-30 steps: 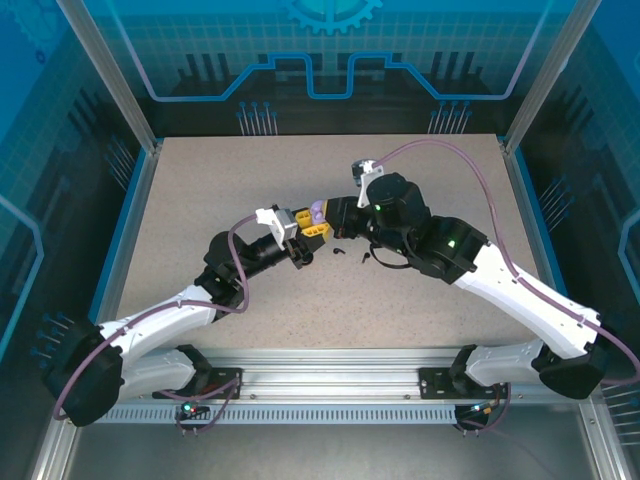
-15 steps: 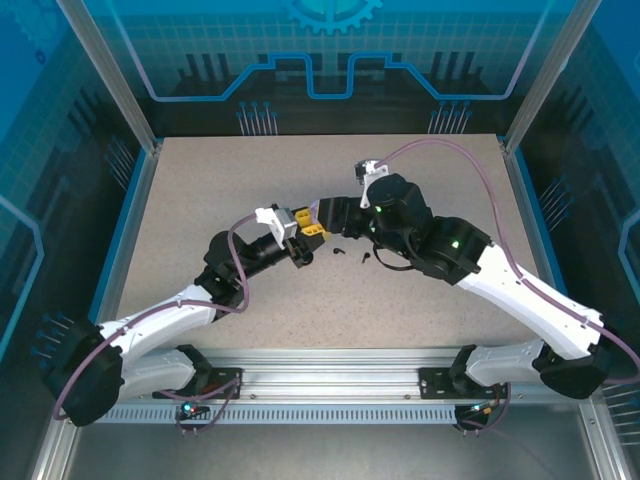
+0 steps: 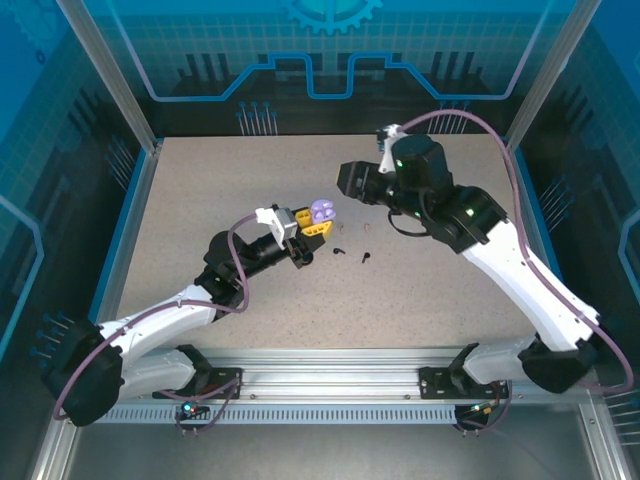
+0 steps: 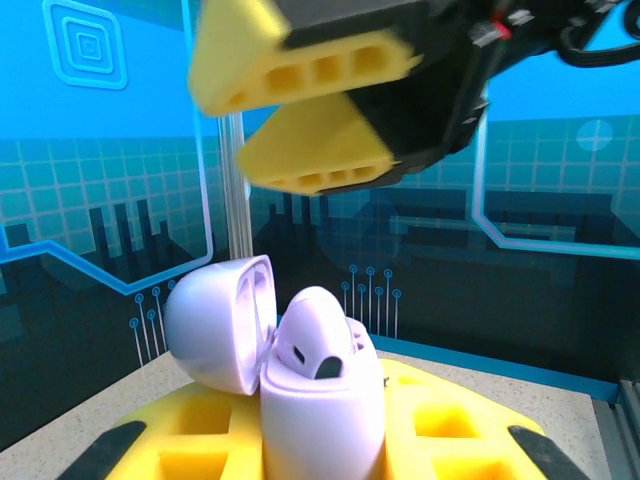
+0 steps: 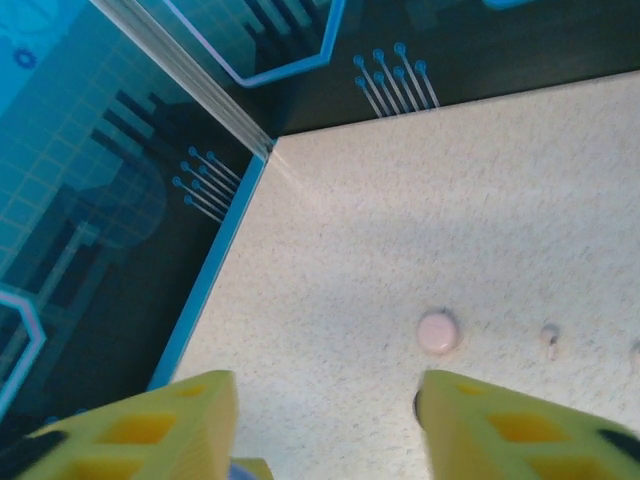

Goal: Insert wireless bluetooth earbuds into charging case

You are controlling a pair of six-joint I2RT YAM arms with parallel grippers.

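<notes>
Step in hand, as judged: loading the lavender case (image 3: 322, 210); one bud in, right arm free for the next.

Left gripper (image 3: 312, 229): clamped on the case body, holding it upright near table (image 3: 200, 200) centre; lid (image 4: 220, 320) swung open toward 9 o'clock in the left wrist view.

Lavender earbud (image 4: 312, 345): seated in the case, head showing above the rim; whether its twin sits beside it, cannot tell.

Right gripper (image 5: 325, 400): jaws apart, nothing between them; hangs above the table at 1 o'clock from the case, well apart from it.

Two black earbuds (image 3: 340, 250) and (image 3: 364, 257) lie loose on the table at 5 o'clock from the case, near each other. Right wrist view: small round pink piece on the table; pale speck at its 3 o'clock, too small to name.

Next move, judged: right gripper descends on a loose earbud; the part is tiny, so jaws must narrow and centre on the stem; left must hold the case steady, lid open, for the drop-in.
</notes>
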